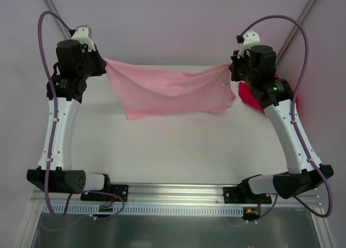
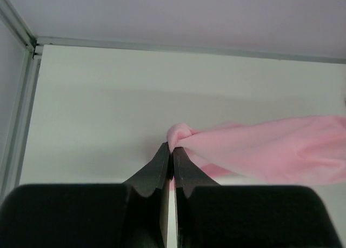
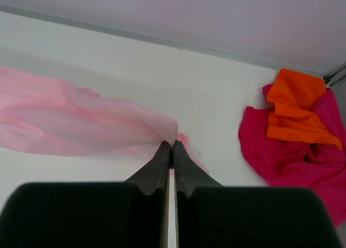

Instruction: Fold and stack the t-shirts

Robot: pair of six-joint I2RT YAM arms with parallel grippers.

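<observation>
A light pink t-shirt (image 1: 167, 91) hangs stretched in the air between my two grippers, above the far part of the white table (image 1: 178, 151). My left gripper (image 1: 106, 65) is shut on its left corner, seen bunched at the fingertips in the left wrist view (image 2: 173, 144). My right gripper (image 1: 231, 67) is shut on its right corner, seen in the right wrist view (image 3: 172, 143). The shirt (image 2: 270, 151) sags in the middle and its lower edge hangs toward the table. A magenta t-shirt (image 3: 292, 151) with an orange t-shirt (image 3: 294, 105) on it lies crumpled at the far right.
The magenta shirt (image 1: 251, 94) shows partly behind the right arm in the top view. A pale back wall and metal frame posts (image 2: 21, 96) border the table. An aluminium rail (image 1: 178, 191) carries the arm bases at the near edge.
</observation>
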